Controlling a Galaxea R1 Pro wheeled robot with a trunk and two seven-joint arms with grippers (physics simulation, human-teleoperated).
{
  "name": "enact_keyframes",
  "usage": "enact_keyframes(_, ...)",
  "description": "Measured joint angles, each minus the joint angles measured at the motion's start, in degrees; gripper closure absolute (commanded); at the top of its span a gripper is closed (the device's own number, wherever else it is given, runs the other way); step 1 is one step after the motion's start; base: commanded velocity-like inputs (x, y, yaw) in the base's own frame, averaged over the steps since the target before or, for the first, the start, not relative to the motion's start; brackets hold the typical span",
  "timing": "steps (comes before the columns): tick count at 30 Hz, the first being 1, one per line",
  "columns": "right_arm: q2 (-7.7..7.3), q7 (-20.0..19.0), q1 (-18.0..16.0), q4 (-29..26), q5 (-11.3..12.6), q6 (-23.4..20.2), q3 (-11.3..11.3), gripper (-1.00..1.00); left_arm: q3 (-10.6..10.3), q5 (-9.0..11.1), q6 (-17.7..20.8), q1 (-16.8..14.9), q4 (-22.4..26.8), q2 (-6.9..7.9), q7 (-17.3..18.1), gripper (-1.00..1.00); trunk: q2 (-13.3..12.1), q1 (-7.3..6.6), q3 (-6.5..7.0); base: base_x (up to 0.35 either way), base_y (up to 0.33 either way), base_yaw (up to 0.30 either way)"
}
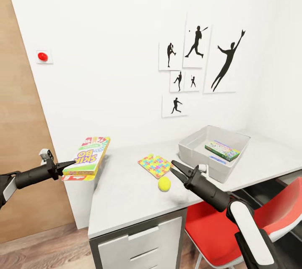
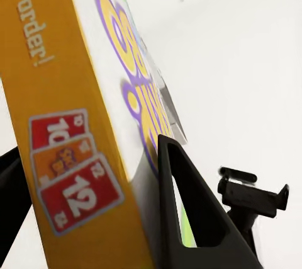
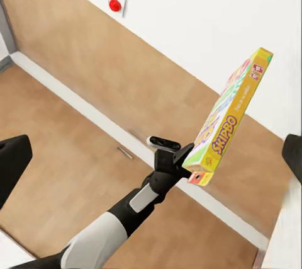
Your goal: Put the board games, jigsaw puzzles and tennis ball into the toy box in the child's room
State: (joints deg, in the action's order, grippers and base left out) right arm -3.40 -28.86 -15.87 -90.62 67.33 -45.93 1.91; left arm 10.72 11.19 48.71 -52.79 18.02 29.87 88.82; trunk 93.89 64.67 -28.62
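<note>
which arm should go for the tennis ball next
Right. The right gripper hangs open in the air in front of the table, short of the tennis ball, and holds nothing. The left gripper is off the table's end, jaws shut on the Skip-Bo box.

The game box looks like glossy printed cardboard. The counter has a smooth matt white-grey top. The bin seems matt grey plastic. The ball looks fuzzy. The floor is wood plank, and the chair is smooth red.
</note>
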Motion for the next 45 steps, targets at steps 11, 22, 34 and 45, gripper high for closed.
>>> enact_keyframes(11, 0.64, -0.5, 0.0, 0.1, -3.3, 4.7, 0.5, -1.00, 0.0, 0.0, 0.0, 0.0, 0.0, 0.06, 0.0, 1.00, -4.4, -2.42, 1.98, 0.000, 0.000, 0.000)
enact_keyframes(22, 0.87, -0.1, 0.0, 0.1, -3.4, 4.9, 0.5, -1.00, 0.0, 0.0, 0.0, 0.0, 0.0, 0.01, 0.0, 1.00, -8.8, -4.83, 4.12, 0.000, 0.000, -0.056)
enact_keyframes(34, 0.87, -0.1, 0.0, 0.2, -3.6, 4.9, 0.6, -1.00, -0.1, -0.1, 0.0, 0.0, 0.0, -0.04, 0.0, 1.00, -13.6, -7.47, 7.07, 0.000, 0.000, -0.215)
enact_keyframes(45, 0.80, -0.4, 0.0, 0.1, -3.6, 4.9, 0.4, -1.00, -0.2, -0.1, 0.0, 0.0, 0.0, -0.10, 0.0, 1.00, -18.1, -9.89, 9.58, 0.000, 0.000, -0.217)
